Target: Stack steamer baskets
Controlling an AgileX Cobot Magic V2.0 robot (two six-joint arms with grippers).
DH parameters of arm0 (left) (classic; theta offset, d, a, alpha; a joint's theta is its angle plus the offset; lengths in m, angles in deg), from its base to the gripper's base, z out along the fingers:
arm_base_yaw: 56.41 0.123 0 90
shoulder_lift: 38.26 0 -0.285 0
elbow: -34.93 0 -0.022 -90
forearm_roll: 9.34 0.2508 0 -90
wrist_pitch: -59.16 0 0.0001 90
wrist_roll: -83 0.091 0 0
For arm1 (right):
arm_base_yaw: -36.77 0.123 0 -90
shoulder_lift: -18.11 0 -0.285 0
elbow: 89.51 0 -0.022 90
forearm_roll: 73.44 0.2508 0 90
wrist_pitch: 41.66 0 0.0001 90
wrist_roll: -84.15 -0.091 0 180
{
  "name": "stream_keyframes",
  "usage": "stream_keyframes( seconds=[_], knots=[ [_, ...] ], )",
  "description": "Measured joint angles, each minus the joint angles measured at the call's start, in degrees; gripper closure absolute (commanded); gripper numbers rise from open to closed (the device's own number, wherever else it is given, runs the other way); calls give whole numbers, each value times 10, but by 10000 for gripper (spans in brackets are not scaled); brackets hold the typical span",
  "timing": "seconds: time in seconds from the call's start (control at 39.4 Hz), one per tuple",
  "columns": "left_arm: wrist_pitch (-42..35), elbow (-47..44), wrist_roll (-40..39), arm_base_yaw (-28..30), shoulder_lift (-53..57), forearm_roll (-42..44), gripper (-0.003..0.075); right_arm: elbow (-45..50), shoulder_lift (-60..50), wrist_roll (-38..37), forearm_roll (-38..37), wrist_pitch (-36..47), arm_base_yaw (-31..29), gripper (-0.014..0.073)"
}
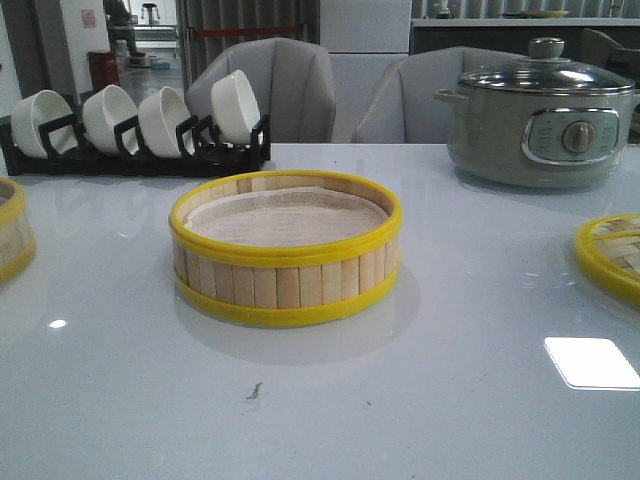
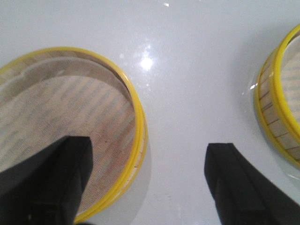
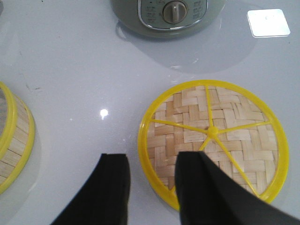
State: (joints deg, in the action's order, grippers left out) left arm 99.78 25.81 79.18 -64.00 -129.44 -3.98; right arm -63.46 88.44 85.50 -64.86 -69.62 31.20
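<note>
Our left tool (image 2: pixel 147 180) hangs released, its two dark fingers (image 2: pixel 44 180) spread wide apart over the white worktop (image 2: pixel 187 70). One finger sits above the liner of the left steamer basket (image 2: pixel 137 117), whose yellow rim passes between the fingers; the other finger is over bare worktop. Further off on that second finger's side we see the middle steamer basket (image 2: pixel 274 117), well apart from the first.

Our right tool (image 3: pixel 152 187) is also released, with a narrower gap between its fingers. One finger overlaps the near rim of the woven lid (image 3: pixel 187 117), lying flat on the worktop; it is well above the lid, not touching it. Beyond the lid stands the grey-green pot (image 3: pixel 173 14). Off to the other finger's side we see the middle basket's edge.

From the front, the middle basket stands alone, central on the worktop, with a rack of white bowls (image 1: pixel 130 125) behind it.
</note>
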Motion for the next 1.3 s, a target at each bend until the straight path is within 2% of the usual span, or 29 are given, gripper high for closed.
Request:
stream_keyframes(
  seconds=[0.33,0.48,0.69,1.07,1.12,1.17,1.24,1.3],
  knots=[
    [-45,5,0,1,-123,-1,160,0,0,0,13,-3,0,232],
    [-62,9,0,21,-164,-1,160,0,0,0,14,-3,0,232],
    [-70,31,-1,44,-202,1,160,0,0,0,14,-3,0,232],
    [-77,42,-1,44,-255,-5,167,0,0,0,14,-3,0,237],
    [-77,42,-1,44,-260,-8,199,0,0,0,14,-3,0,249],
    [-78,42,-1,44,-262,-14,267,0,0,0,14,-3,0,263],
    [-78,43,-2,44,-263,-21,430,0,0,0,14,-3,0,281],
    [-77,46,-2,44,-263,-25,602,0,0,0,14,-3,0,291]
  ],
)
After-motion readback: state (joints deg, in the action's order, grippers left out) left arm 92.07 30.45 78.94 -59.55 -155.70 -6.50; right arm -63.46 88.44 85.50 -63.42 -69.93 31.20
